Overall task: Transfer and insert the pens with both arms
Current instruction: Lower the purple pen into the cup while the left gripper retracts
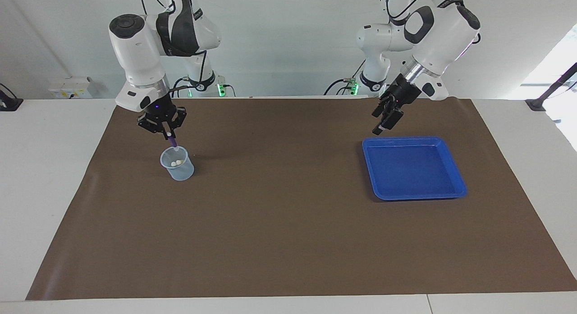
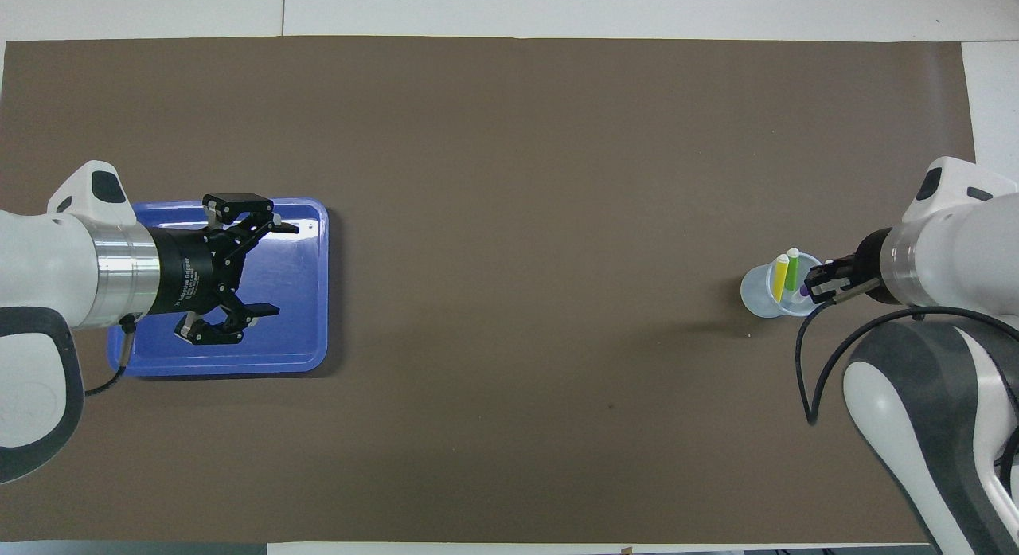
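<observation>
Purple pen (image 1: 172,143) hangs pale end down from the right gripper (image 1: 169,134), whose fingertips are pinched tight on its upper end, the tip right at the rim of the translucent cup (image 1: 177,163) on the right arm's end of the table. Yellow pen (image 2: 780,276) and green pen (image 2: 790,267) already stand in that cup, leaning together. To finish this insertion well, the right gripper should bring the pen squarely over the open part of the cup, clear of the two standing pens, lower it straight, and let go only once the tip is well inside, so the light cup does not tip. Over the blue tray (image 1: 455,179), which holds no pens, the left gripper (image 2: 253,276) moves back with jaws spread wide and holding nothing. Everything sits on a brown mat (image 1: 288,242) laid over a white table (image 1: 45,170), before a plain pale wall (image 1: 288,43).
</observation>
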Controlling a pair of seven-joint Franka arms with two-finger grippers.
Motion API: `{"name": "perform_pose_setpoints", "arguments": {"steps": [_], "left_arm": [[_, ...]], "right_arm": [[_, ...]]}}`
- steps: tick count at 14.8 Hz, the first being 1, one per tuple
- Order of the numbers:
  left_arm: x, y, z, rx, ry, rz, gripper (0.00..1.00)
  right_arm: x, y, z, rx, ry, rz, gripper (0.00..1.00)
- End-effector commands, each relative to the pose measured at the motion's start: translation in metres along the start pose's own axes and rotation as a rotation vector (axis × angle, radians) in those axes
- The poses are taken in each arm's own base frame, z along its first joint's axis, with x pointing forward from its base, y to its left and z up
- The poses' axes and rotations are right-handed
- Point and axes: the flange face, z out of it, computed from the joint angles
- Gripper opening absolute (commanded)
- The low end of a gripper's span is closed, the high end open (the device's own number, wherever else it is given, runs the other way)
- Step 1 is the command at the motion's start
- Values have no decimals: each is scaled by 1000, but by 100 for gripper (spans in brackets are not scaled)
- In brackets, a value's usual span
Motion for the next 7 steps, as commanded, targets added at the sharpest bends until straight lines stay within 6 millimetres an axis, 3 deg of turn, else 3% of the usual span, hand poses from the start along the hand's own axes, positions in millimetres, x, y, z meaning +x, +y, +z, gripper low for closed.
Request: {"name": "perform_pose_setpoints", "arguments": {"steps": [1,4,7], "left_arm": [[26,5,-26,95,49,190,100],[53,15,-58,195,82,408,100],[64,28,-83,315,128,650,100]], "right_arm": [[-8,7,15,-14,10,-2,0],[-10,14,25,-5,10,18,0],[-7,17,38,-3,17,24,0]]}}
